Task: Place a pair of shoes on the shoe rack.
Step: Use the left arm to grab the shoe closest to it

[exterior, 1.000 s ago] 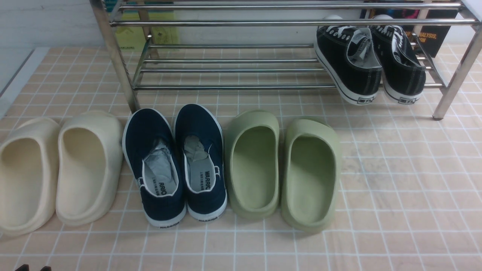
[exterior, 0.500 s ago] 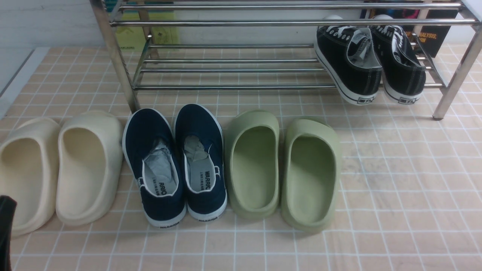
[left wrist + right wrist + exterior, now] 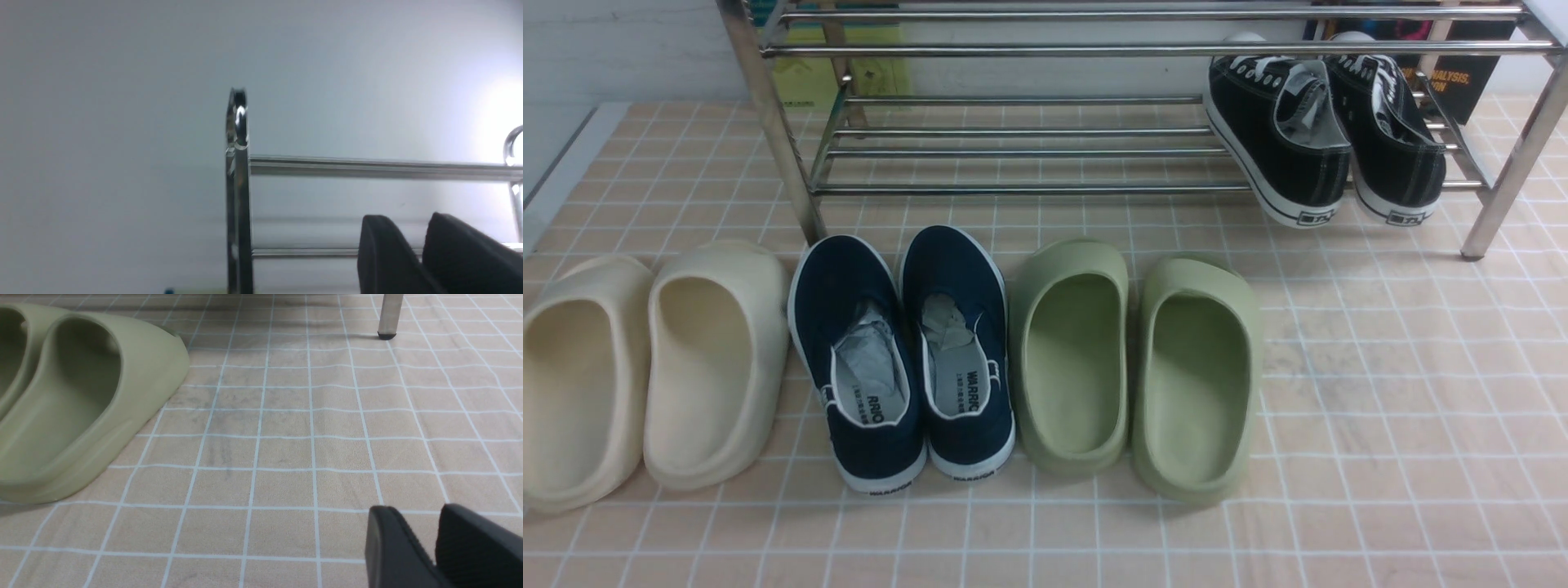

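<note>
The pair of navy slip-on shoes, left one point(image 3: 856, 359) and right one point(image 3: 960, 347), stands side by side on the tiled floor, toes toward the shoe rack point(image 3: 1029, 189), just in front of its left leg. Grey paper fills both. Neither gripper shows in the front view. In the left wrist view my left gripper point(image 3: 408, 222) is empty with its jaws close together, raised and facing the rack's upright point(image 3: 238, 183) and the white wall. In the right wrist view my right gripper point(image 3: 416, 514) is empty, jaws close together, low over bare tiles.
Cream clogs point(image 3: 645, 367) lie left of the navy shoes and green clogs point(image 3: 1135, 367) right of them; both green clogs point(image 3: 81, 408) and a rack leg point(image 3: 390, 314) show in the right wrist view. Black lace-up sneakers point(image 3: 1327, 135) sit on the rack's lower right shelf.
A dark part of my left arm showed at the front view's bottom left edge half a second ago and has now left that view. The shoes have not moved.
</note>
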`<move>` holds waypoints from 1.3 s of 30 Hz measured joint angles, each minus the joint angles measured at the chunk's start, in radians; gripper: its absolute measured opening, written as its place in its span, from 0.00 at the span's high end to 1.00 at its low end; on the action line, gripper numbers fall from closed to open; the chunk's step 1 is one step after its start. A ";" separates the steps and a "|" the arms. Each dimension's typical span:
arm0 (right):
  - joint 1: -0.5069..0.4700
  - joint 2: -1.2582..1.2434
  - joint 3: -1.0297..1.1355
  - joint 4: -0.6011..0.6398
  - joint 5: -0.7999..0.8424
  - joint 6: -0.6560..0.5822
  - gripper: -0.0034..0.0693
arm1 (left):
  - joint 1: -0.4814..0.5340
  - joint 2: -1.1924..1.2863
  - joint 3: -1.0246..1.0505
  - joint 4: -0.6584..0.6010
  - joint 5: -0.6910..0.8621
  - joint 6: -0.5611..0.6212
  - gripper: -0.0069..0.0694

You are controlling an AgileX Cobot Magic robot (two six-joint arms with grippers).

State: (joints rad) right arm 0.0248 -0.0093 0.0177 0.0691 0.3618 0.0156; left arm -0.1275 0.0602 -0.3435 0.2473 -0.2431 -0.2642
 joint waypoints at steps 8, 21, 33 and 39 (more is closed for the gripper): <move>0.000 0.000 0.000 0.000 0.000 0.000 0.68 | 0.000 0.407 -0.232 -0.028 0.505 0.006 0.91; 0.000 0.000 0.000 0.000 0.000 0.000 0.66 | 0.000 1.031 -0.397 -0.316 0.827 0.039 0.88; 0.000 0.000 0.000 0.000 0.000 0.000 0.64 | -0.120 1.387 -0.544 -0.425 0.752 0.168 0.35; 0.000 0.000 0.000 0.000 0.000 0.000 0.63 | -0.134 1.505 -0.546 -0.386 0.646 0.098 0.38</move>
State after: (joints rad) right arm 0.0248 -0.0093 0.0177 0.0691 0.3618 0.0156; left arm -0.2612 1.5655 -0.8896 -0.1382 0.4028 -0.1657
